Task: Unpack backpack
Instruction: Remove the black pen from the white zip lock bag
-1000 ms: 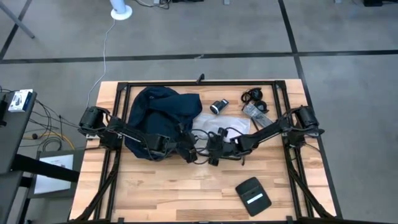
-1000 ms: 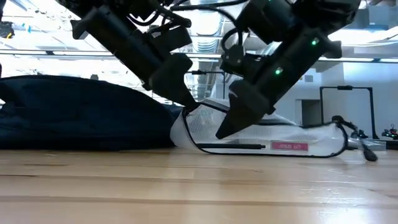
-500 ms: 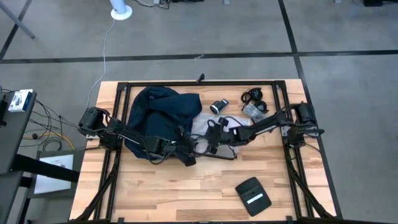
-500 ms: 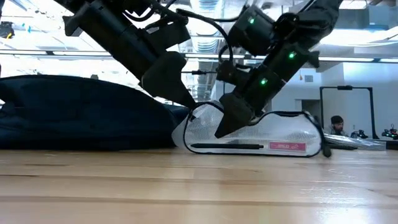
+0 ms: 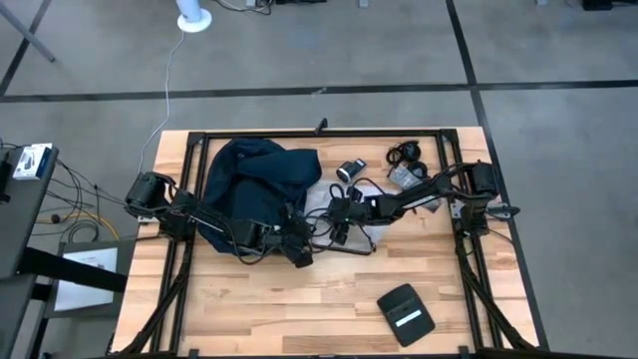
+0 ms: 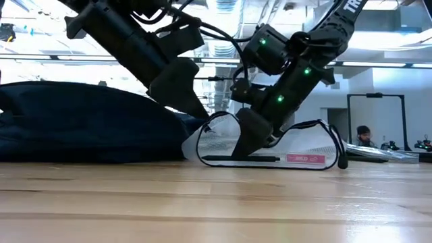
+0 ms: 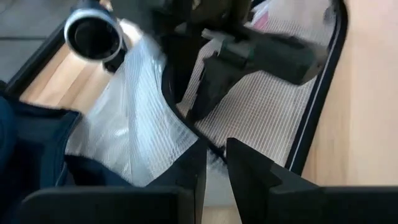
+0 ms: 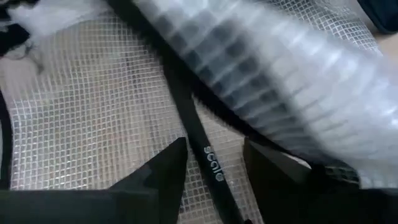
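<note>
The backpack (image 5: 254, 189) was slumped on the left half of the table (image 5: 299, 309), dark navy, soft and rumpled, its mouth turned toward the middle. Honestly it looked mostly deflated, so it was judged that a good part of the unpacking was already done: a small camera-like gadget (image 5: 350, 171), a bundle of cables (image 5: 405, 154) and a flat black pouch (image 5: 407, 313) were laid out on the wood, well apart from the bag.

The step in hand looked like the pulling of a black pen out of a clear mesh pouch (image 6: 270, 145) with black trim, one end of it right against the bag's opening. The left gripper (image 6: 202, 120) was at the pouch's black-trimmed edge, fingers narrowed with only a slim gap, seemingly holding up the mesh. The right gripper (image 6: 250, 145) was set on the pouch, its fingers parted either side of the black pen; a firm pinch couldn't be confirmed.

Next, the pen would probably need to be lifted out of the pouch while the left gripper held the pouch.
</note>
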